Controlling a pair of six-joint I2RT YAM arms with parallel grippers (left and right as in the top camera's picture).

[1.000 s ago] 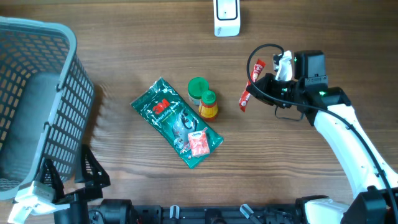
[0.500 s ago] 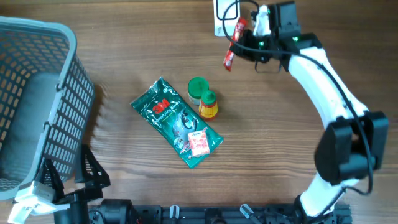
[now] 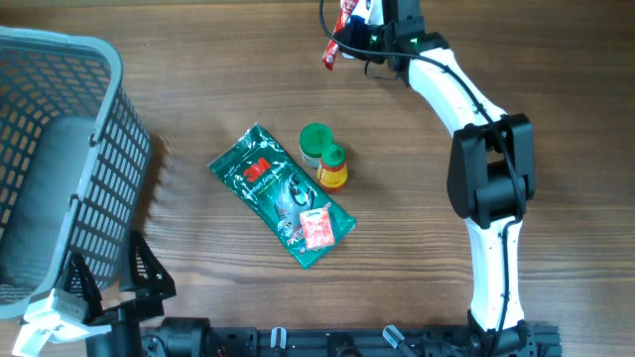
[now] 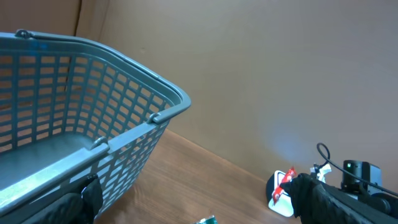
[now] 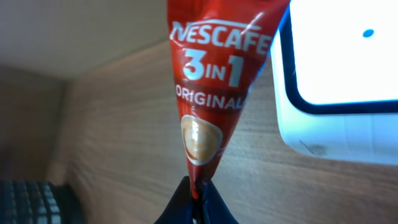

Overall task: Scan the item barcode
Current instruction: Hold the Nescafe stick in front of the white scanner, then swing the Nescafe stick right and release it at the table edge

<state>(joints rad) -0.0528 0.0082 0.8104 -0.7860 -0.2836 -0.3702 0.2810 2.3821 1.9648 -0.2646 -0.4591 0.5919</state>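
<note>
A red Nescafe 3-in-1 sachet [image 5: 214, 93] hangs pinched at its lower end in my shut right gripper [image 5: 196, 200]. Just to its right lies the white scanner [image 5: 342, 81] with its dark-rimmed window. Overhead, the sachet [image 3: 335, 35] is at the table's far edge, left of the right gripper [image 3: 372, 35], and the arm hides the scanner. The left wrist view shows the sachet [image 4: 285, 180] in front of the scanner [image 4: 275, 194]. My left gripper [image 4: 199, 214] stands wide open and empty at the near left, beside the basket.
A grey mesh basket [image 3: 60, 149] fills the left side. Mid-table lie a green foil packet [image 3: 273, 188] with a small pink packet [image 3: 317, 229] on it, a green-capped jar [image 3: 316, 141] and a yellow bottle [image 3: 332, 169].
My right arm has swung the sachet from the right middle of the table up to the far edge, by the scanner. The left arm has not moved.
</note>
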